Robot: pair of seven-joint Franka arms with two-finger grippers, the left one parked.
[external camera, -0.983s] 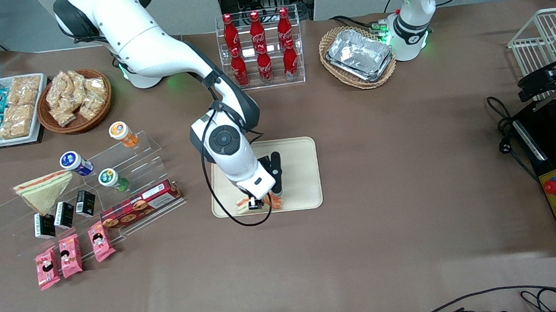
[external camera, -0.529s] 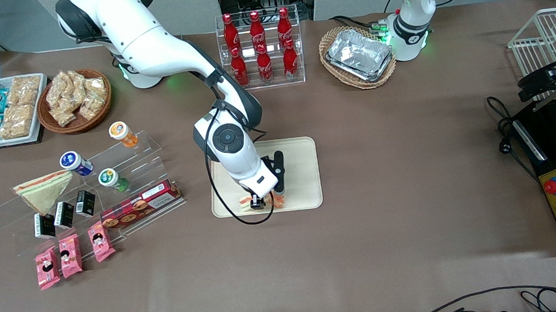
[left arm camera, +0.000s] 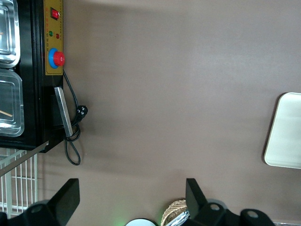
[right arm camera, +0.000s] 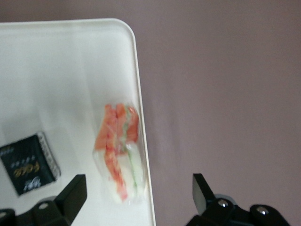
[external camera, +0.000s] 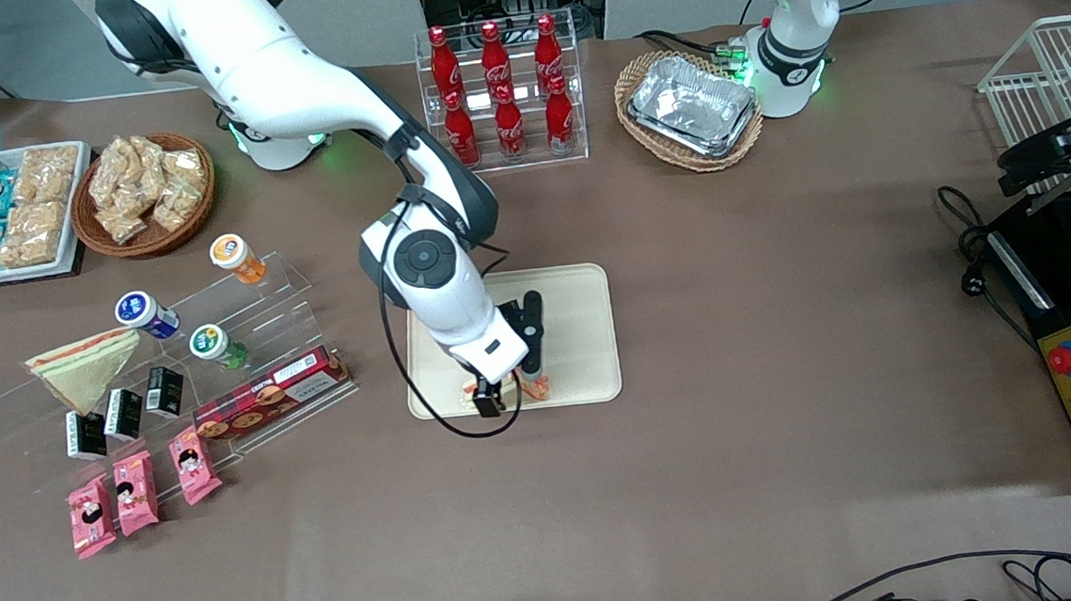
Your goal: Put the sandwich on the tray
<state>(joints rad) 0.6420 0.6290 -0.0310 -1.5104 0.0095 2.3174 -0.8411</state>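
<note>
From the front I see the gripper (external camera: 503, 399) poised over the tray (external camera: 585, 335) at its edge nearest the camera, with the sandwich (external camera: 530, 390) lying on the tray just under it. On my right wrist camera the sandwich (right arm camera: 120, 153) rests filling edge up against the tray (right arm camera: 56, 75) rim, a small black packet (right arm camera: 29, 163) beside it on the tray. There the fingers (right arm camera: 70, 195) stand wide apart, holding nothing.

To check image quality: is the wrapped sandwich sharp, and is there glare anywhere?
Right wrist view: the clear-wrapped triangular sandwich is blurred, the cream-beige plastic tray looks washed-out bright, and the open gripper hangs over both. Front view: sharper, but the gripper hides much of the sandwich; the silver foil trays show glare.
</note>
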